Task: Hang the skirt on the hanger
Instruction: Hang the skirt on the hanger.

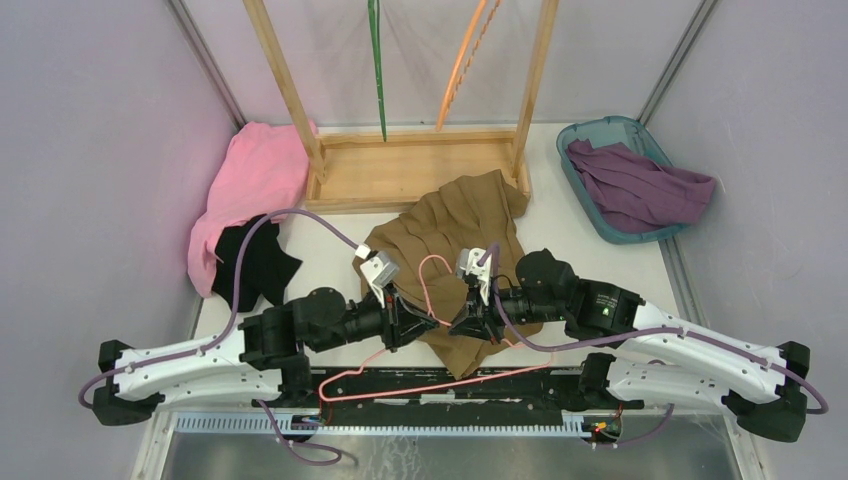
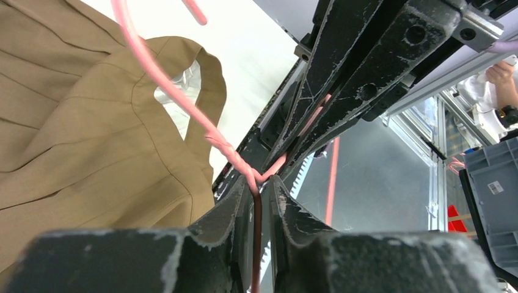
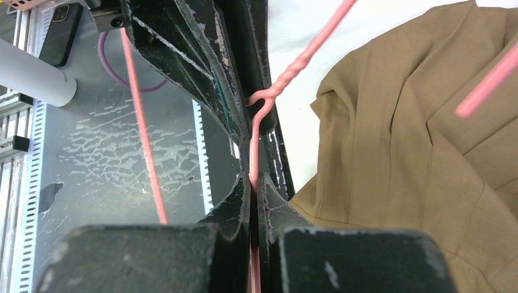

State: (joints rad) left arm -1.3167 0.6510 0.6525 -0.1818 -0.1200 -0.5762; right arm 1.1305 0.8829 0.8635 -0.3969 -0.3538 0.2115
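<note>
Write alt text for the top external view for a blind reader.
The left gripper and right gripper meet mid-frame, both clamped on a pink hanger above a brown skirt; a wooden rack stands behind.

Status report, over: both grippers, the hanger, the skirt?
Left gripper and right gripper both shut on pink hanger, near its neck. Brown skirt on table, not yet on hanger. Grippers crowd together over skirt's near edge.

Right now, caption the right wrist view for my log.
Right gripper pinching the pink hanger near its twisted neck, tan skirt spread alongside.
</note>
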